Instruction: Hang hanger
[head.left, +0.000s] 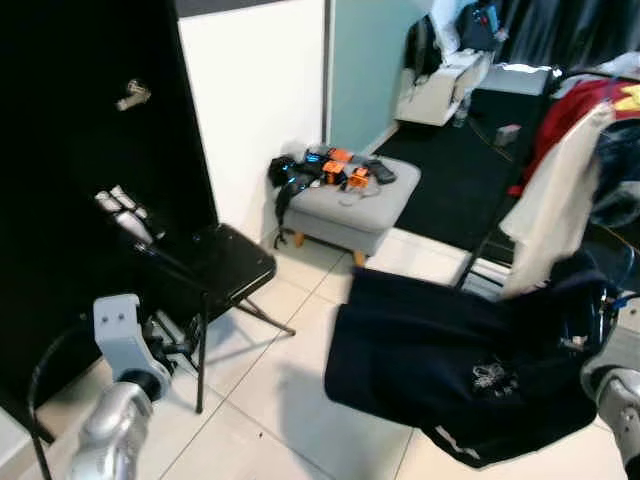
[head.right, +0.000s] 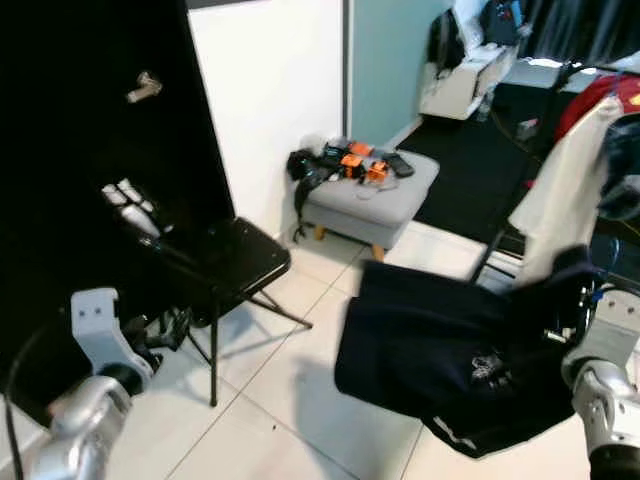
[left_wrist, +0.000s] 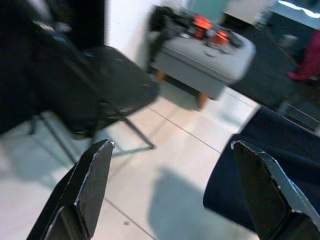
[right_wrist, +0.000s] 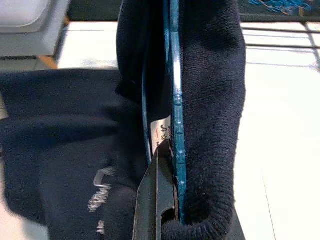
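A dark navy garment (head.left: 450, 360) hangs on a blue hanger (right_wrist: 175, 100) low at the right, above the tiled floor. My right gripper (right_wrist: 167, 160) is shut on the hanger's blue bar, and the cloth folds around its black finger (right_wrist: 156, 200). The right arm (head.left: 620, 395) shows at the lower right edge beside the garment. A clothes rack with white and red garments (head.left: 560, 190) stands just beyond it at the right. My left gripper (left_wrist: 172, 145) is open and holds nothing, above the floor near the chair. The left arm (head.left: 120, 385) is at the lower left.
A black folding chair (head.left: 215, 265) stands at the left against a black panel (head.left: 80, 150). A grey footstool (head.left: 360, 205) carrying black and orange gadgets sits by the white wall. Bare tiles (head.left: 290, 390) lie between chair and garment.
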